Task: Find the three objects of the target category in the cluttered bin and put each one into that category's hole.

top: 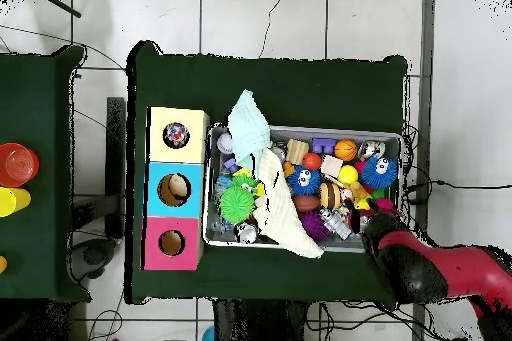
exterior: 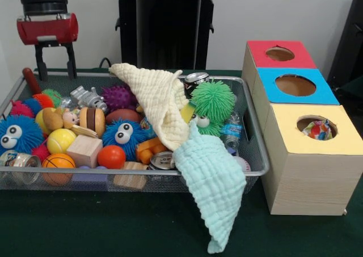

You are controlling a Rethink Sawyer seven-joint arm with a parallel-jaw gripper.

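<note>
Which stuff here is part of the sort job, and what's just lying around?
Job: gripper, wire bin with its toys, red box, blue box, yellow box.
Lying about: cream cloth and mint cloth over the bin, red item, yellow item on side table.

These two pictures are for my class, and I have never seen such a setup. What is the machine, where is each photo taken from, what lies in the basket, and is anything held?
The machine is a red and black robot arm ending in a pincer. One picture looks across the table at it; the other looks straight down. A wire basket holds toys, balls, cans and two cloths: cream and pale blue, the latter hanging over the edge. Beside it stand three boxes with holes: red, blue, yellow. The pincer is open above the basket's corner, holding nothing.
</note>
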